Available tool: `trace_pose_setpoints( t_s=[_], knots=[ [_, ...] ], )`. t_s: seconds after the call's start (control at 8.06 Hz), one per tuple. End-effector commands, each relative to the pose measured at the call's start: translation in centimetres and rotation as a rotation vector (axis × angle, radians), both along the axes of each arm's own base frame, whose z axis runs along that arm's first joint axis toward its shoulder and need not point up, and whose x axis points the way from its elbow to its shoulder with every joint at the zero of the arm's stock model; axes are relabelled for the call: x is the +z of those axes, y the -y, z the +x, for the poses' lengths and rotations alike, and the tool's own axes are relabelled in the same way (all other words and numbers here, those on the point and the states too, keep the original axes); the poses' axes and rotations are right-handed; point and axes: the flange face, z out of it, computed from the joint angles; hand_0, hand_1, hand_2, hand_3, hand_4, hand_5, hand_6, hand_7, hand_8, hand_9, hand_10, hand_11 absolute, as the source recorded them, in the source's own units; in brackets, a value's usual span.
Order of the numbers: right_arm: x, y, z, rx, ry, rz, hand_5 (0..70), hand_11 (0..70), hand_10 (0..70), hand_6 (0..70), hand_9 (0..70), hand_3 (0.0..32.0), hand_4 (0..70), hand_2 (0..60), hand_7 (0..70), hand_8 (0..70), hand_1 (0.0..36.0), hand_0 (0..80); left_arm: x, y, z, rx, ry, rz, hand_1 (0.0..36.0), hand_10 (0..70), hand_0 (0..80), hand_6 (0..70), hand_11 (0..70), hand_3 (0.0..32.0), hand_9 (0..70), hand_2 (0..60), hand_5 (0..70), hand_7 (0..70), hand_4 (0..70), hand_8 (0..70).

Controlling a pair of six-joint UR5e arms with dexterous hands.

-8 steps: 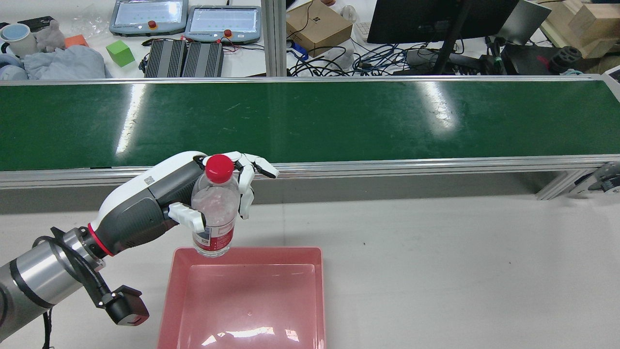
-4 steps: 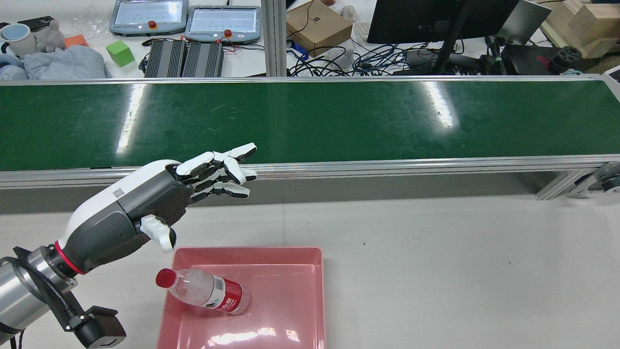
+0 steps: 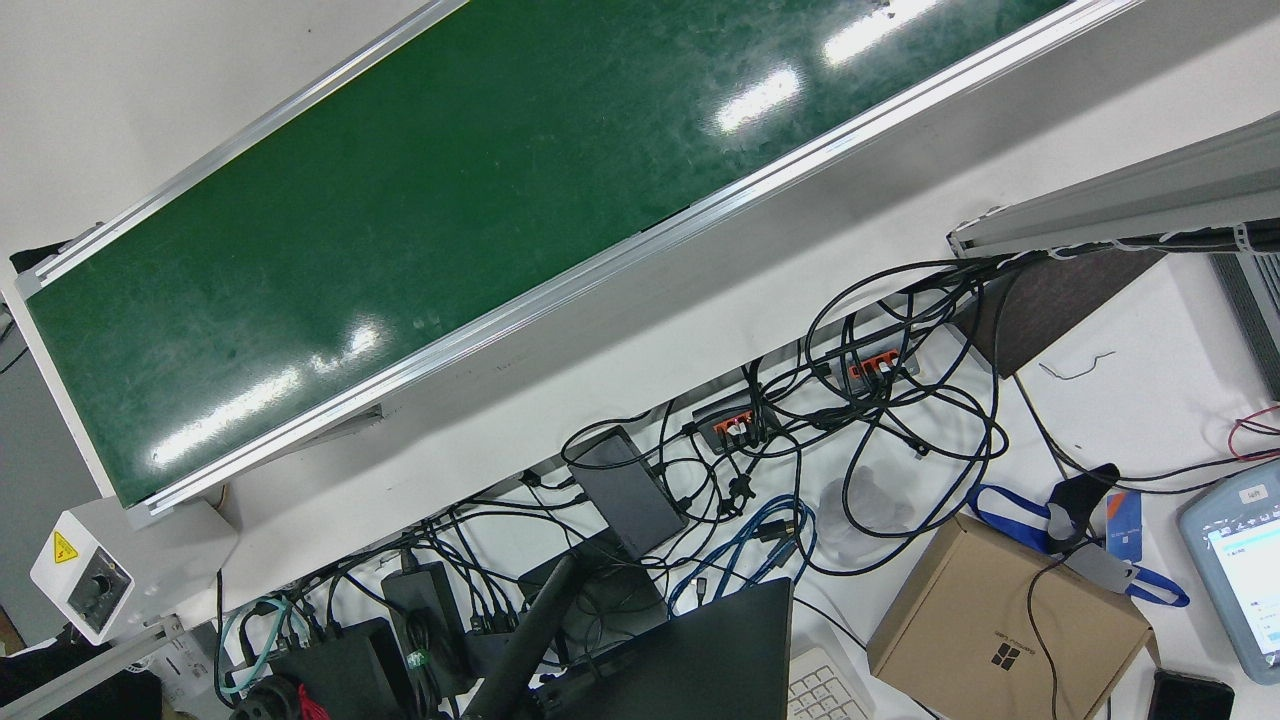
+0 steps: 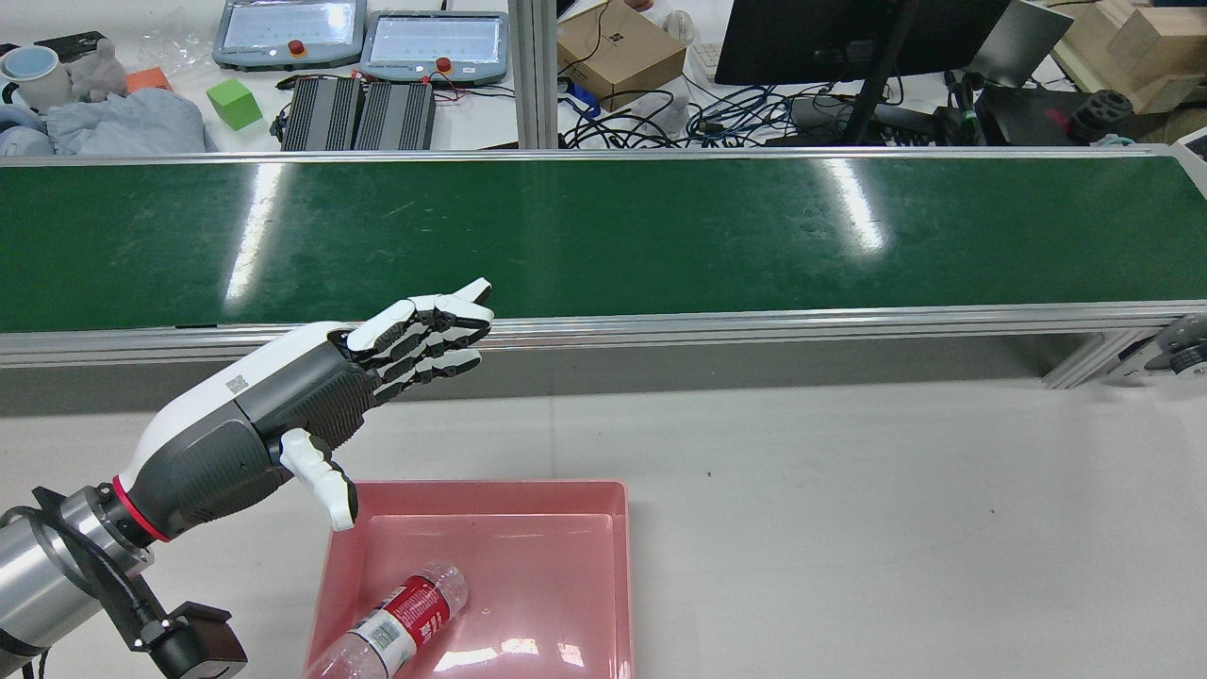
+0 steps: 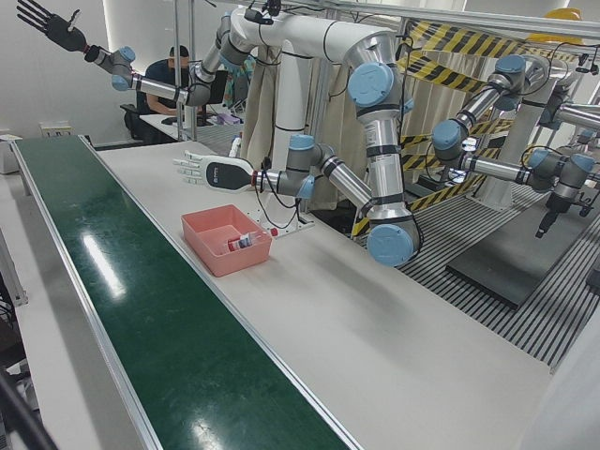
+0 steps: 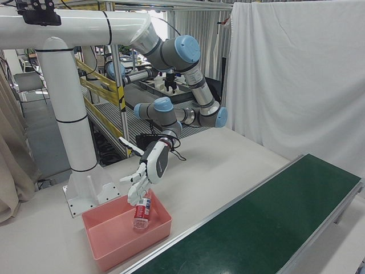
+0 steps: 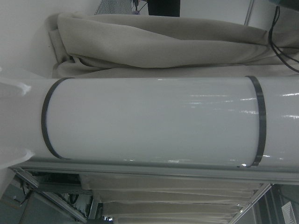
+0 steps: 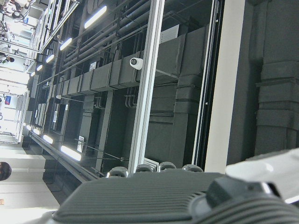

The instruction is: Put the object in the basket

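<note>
Left hand: the left hand (image 4: pixel 311 405) is hanging in the air above the far left corner of the basket (image 4: pixel 618 566). Its fingers are stretching out flat toward the green belt (image 4: pixel 603 236), with the thumb pointing down. It is not holding anything.
Right hand: the right hand (image 5: pixel 45 25) is showing in the left-front view. It is sitting high up in the air, far from the table. Its fingers are spreading wide, and nothing is in it.
Bottle: the bottle (image 4: pixel 396 627) is lying on its side in the basket, in the left half. Its red label is facing up.
Bottle cap: the rear view is cutting off the cap end at the bottom edge. The left-front view is showing the red cap close to the basket's rim.
Basket: the pink basket is sitting on the white table (image 4: pixel 896 519), on the robot's side of the belt.
Right-front view: here the left hand is covering the top of the bottle, so the bottle is looking as if it is standing up.
Front view: this one is showing the belt, a cardboard box (image 3: pixel 1005 625) and a tangle of cables (image 3: pixel 850 420). No arm or basket is showing.
Left hand view: it is showing a fat white pipe (image 7: pixel 154 121) and a grey curtain (image 7: pixel 154 44).
Right hand view: it is looking up at a dark ceiling with long lights (image 8: pixel 96 16).
</note>
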Motion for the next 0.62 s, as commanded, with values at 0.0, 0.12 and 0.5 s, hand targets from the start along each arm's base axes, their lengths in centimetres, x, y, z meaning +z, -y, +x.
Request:
trace_pose_setpoints(
  t_s=[0.0,0.12,0.5],
  knots=[
    [0.00,0.00,0.00,0.000,0.000,0.000,0.0,0.0,0.0,0.0,0.0,0.0,0.0,0.0,0.0,0.0,0.0,0.0,0.09,-0.12,0.29,0.012,0.007,0.000,0.0,7.6,37.4,4.8,10.7,10.8,8.8,0.0,27.1,2.2,1.0,8.8],
    [0.00,0.00,0.00,0.000,0.000,0.000,0.0,0.0,0.0,0.0,0.0,0.0,0.0,0.0,0.0,0.0,0.0,0.0,0.07,-0.12,0.29,0.013,0.007,-0.003,0.0,8.2,39.2,6.0,11.5,9.8,10.4,0.0,27.2,2.8,4.5,10.8],
    [0.00,0.00,0.00,0.000,0.000,0.000,0.0,0.0,0.0,0.0,0.0,0.0,0.0,0.0,0.0,0.0,0.0,0.0,0.28,-0.27,-0.21,0.029,0.026,-0.035,0.0,6.9,39.2,5.6,9.6,8.8,11.0,0.0,27.5,2.7,5.1,11.5]
  ],
)
